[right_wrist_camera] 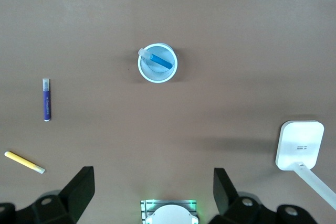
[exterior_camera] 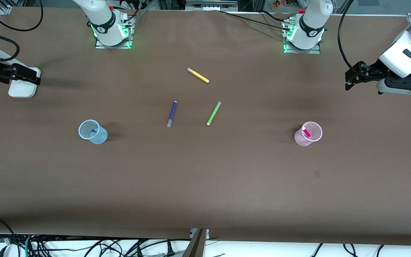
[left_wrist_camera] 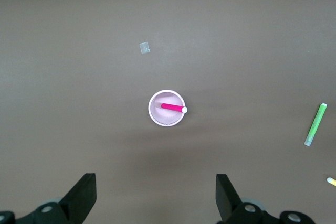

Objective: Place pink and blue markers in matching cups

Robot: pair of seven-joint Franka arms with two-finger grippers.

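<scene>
The pink marker (exterior_camera: 305, 132) stands tilted inside the pale pink cup (exterior_camera: 300, 140), white end up; the left wrist view shows the marker (left_wrist_camera: 172, 107) in the cup (left_wrist_camera: 164, 119) from above. The blue marker (right_wrist_camera: 160, 60) leans inside the pale blue cup (right_wrist_camera: 157, 81), its clear cap at the rim; the front view shows that cup (exterior_camera: 100, 137) with only a blue spot (exterior_camera: 93, 131) inside. My left gripper (exterior_camera: 351, 76) (left_wrist_camera: 156, 182) is open and empty, up in the air at the left arm's end. My right gripper (right_wrist_camera: 152, 174) is open and empty, high over its own base.
A dark purple pen (exterior_camera: 172, 113), a lime green pen (exterior_camera: 213, 113) and a yellow pen (exterior_camera: 198, 75) lie mid-table between the cups. A white-based stand (exterior_camera: 21, 89) with a white pole sits below the right arm's end. A small patch (exterior_camera: 317, 174) marks the table nearer the camera than the pink cup.
</scene>
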